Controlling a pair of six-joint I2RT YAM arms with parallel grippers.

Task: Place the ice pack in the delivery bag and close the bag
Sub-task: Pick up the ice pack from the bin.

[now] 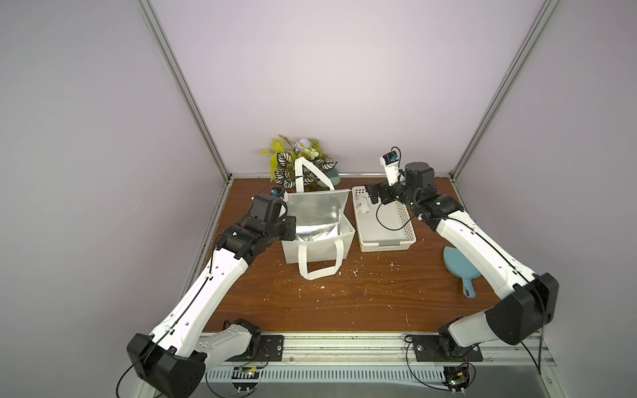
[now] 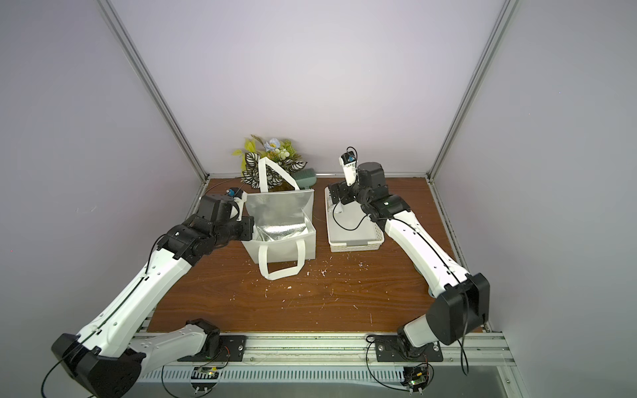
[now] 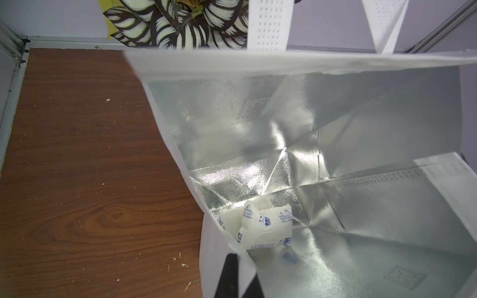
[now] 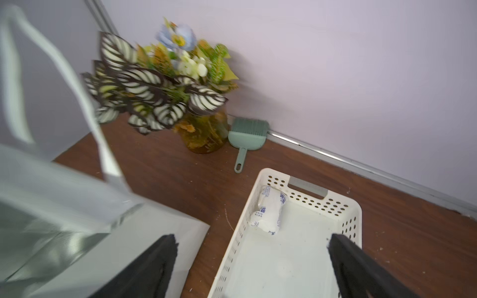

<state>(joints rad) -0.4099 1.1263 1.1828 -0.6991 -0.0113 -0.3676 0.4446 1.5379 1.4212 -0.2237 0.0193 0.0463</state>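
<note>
1. Left claw: clenching the left wall of the delivery bag, holding its mouth open; a slip is risking that wall sagging inward.
2. Ice pack: lying crumpled on the bag's foil floor; only the left wrist view is showing it, the top views giving just foil glare.
3. Second ice pack: lying at the far end of the basket; right claw, spread wide and empty, is hovering above it; a finger is risking catching the perforated wall.
</note>
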